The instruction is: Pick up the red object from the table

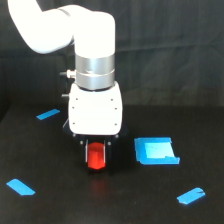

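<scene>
The white arm's hand (pixel 96 146) points straight down, its dark fingers closed around the top of the red hexagonal block (pixel 96 156). Whether the block touches the black worktop (pixel 60 200) cannot be told. A blue square piece (pixel 156 150) lies just beside it, toward the exterior view's right.

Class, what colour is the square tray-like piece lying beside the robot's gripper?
Bright blue. The square piece shows clearly in the exterior view, on the black table.
</scene>
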Available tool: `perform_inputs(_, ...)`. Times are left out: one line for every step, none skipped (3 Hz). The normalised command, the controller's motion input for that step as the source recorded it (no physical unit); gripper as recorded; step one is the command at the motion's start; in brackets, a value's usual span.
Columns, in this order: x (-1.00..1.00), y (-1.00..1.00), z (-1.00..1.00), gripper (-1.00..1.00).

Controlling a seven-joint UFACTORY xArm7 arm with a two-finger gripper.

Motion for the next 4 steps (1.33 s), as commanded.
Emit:
perform_inputs(-0.14, 0.06, 0.92, -1.0)
perform_inputs(0.07, 0.18, 0.97, -0.96)
perform_inputs(0.07, 0.26, 1.0, -1.0)
perform_inputs(0.03, 0.21, 1.0, -1.0)
